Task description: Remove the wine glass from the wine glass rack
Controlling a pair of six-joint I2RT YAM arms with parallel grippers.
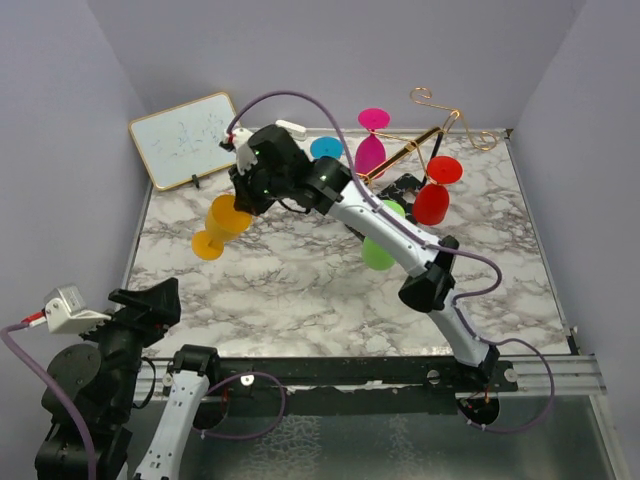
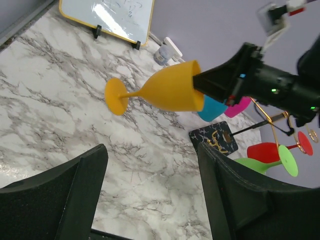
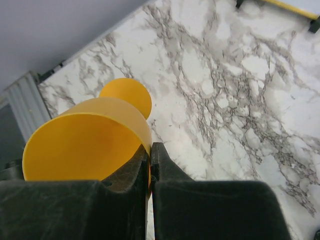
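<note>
Light: bright and even, coming from above as I read it.
Shadows: faint, soft-edged patches on the marble table (image 1: 300,290).
Focus: my right wrist view renders the wine glass (image 3: 85,145) soft up close.

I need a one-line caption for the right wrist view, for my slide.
The right hand pinches the rim of the orange wine glass over the marble table.

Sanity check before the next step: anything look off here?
The orange wine glass hangs tilted on its side above the table, with the right gripper pinching only its rim wall. Nothing looks spilled or broken.
</note>
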